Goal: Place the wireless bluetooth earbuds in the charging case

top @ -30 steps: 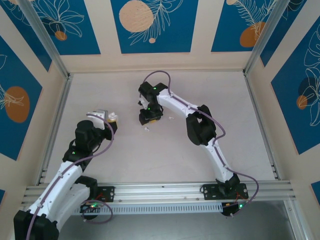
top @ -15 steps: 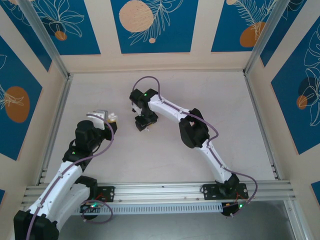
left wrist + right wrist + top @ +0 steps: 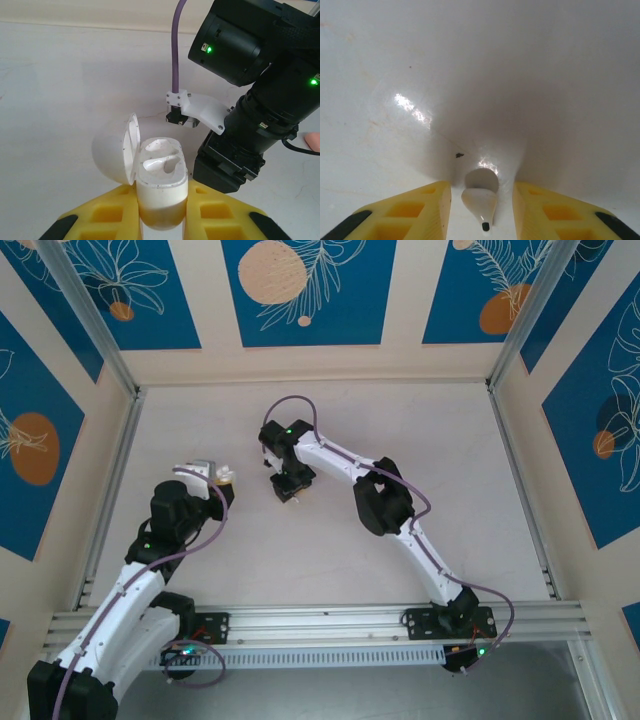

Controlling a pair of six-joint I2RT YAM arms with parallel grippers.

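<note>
RIGHT: Entry one: right gripper (image 3: 481, 187). Jaws apart, nothing clamped. Between them lies one whitish earbud (image 3: 480, 200), flat on the table (image 3: 470, 75). A gap shows on each side, so neither of my fingers (image 3: 427, 200) touches it.

LEFT: Long axis?

RIGHT: It runs along my fingers, not across them. The bulb end is out toward my tips, and the stem with its dark tip points back at my wrist. My closing line crosses it squarely, so I judge a pinch on its narrow sides is workable. It is small and smooth, though, and could squirt out.

LEFT: Entry two: left gripper (image 3: 162, 197). Jaws closed on the charging case (image 3: 160, 175), clamped low on its body so it stands upright between my pads. The lid (image 3: 120, 155) is hinged open and leans off to the left of my jaws. Two wells face up, and both appear vacant.

RIGHT: Where do I sit from you?

LEFT: Ahead of my jaws and to their right, near but apart.

RIGHT: Noted. My arm is the nearer one to the earbud, since I straddle it already. Yours is the nearer one to the case. My estimate of the coming move is to close, lift, and carry leftward to your open wells, stem down.
</note>
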